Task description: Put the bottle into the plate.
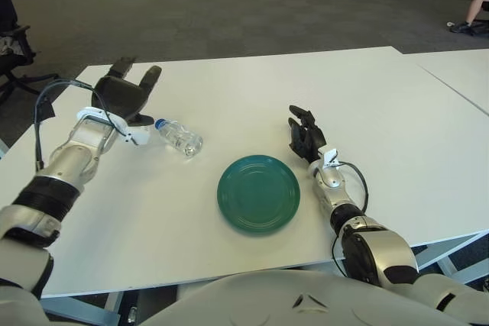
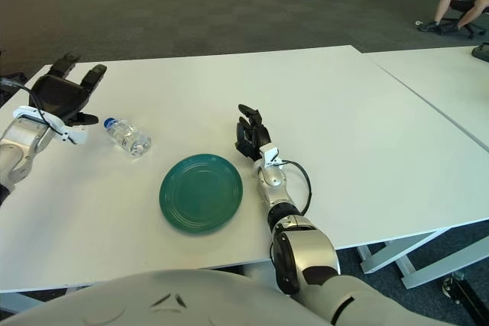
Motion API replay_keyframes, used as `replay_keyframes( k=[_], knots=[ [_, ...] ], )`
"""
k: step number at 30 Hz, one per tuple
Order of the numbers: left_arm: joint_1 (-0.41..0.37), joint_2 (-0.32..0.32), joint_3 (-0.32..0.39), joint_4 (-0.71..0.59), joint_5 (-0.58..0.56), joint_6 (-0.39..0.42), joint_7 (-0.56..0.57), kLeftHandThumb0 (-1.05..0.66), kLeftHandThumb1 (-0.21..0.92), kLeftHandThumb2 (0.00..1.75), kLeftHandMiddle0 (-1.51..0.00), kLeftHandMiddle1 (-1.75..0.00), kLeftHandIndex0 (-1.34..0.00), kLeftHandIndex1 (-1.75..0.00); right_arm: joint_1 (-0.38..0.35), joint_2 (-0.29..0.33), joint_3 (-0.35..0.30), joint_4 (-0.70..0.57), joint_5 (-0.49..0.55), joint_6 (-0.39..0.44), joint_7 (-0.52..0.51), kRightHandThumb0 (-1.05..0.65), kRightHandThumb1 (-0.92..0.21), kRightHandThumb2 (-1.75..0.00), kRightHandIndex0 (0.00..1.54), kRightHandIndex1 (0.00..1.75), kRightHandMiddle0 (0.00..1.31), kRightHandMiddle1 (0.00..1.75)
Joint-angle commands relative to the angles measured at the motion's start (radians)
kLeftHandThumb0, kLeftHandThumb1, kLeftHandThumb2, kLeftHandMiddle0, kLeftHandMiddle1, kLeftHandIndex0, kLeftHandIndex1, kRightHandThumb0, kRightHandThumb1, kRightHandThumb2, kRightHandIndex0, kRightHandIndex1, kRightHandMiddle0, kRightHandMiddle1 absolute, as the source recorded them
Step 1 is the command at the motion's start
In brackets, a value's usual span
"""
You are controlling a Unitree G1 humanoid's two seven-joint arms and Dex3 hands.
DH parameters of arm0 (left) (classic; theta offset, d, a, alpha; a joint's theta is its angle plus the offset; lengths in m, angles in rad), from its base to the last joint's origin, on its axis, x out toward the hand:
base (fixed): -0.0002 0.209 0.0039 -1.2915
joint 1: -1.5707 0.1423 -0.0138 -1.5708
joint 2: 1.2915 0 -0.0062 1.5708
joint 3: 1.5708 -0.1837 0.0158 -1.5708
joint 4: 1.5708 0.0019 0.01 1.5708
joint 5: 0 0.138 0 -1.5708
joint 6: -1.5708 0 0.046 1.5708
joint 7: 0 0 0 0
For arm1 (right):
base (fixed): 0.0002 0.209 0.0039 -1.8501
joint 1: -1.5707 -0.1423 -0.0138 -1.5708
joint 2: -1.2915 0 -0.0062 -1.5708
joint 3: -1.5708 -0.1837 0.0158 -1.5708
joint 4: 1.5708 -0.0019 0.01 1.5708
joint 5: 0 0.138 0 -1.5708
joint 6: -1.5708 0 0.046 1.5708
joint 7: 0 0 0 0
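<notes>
Open office floor behind a white table (image 1: 229, 89): bottle not yet grasped, plate empty.
Your bottle (image 1: 179, 137) lies on its side toward the table's left edge, well apart from the green plate (image 1: 258, 193) near the front edge. Your left hand (image 1: 124, 97) hovers just left of the bottle's cap, fingers spread, holding nothing, forearm reaching in from the front-left corner. Judged step: approach. Next you must close around the bottle, then carry it right to the plate. Your right hand (image 1: 306, 137) shows just right of the plate, fingers mostly spread, empty.
</notes>
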Motion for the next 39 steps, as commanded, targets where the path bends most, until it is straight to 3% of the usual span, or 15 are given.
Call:
replay_keyframes(
  k=[1,11,21,28,39],
  knots=[
    [-0.158,0.04,-0.148,0.237,0.164,-0.122,0.19,-1.0,0.91,0.17,0.0,0.0,0.0,-0.22,0.039,-0.008,0.007,0.046,-0.009,0.018,0.009,-0.77,-0.92,-0.85,0.24,0.0,0.0,0.65],
    [-0.394,-0.013,-0.401,0.614,0.373,-0.172,0.454,-1.01,0.9,0.13,0.0,0.0,0.0,-0.12,0.039,-0.008,0.001,0.039,0.009,0.014,0.035,-0.75,-0.92,-0.83,0.25,0.0,0.0,0.68],
    [-0.498,-0.059,-0.559,0.786,0.414,-0.193,0.632,-0.85,0.85,0.09,0.0,0.0,0.0,-0.01,0.044,-0.012,0.0,0.035,0.006,0.011,0.037,-0.74,-0.92,-0.84,0.24,0.0,0.0,0.67],
    [-0.527,-0.084,-0.601,0.818,0.383,-0.198,0.673,-0.8,0.86,0.09,0.0,0.0,0.0,0.0,0.047,-0.011,-0.008,0.034,0.016,0.015,0.048,-0.73,-0.92,-0.85,0.24,0.0,0.0,0.67],
    [-0.524,-0.129,-0.575,0.834,0.282,-0.17,0.694,-0.93,0.92,0.13,0.0,0.0,0.0,0.0,0.045,-0.012,-0.011,0.036,0.012,0.029,0.045,-0.72,-0.92,-0.85,0.24,0.0,0.0,0.67]
  ],
)
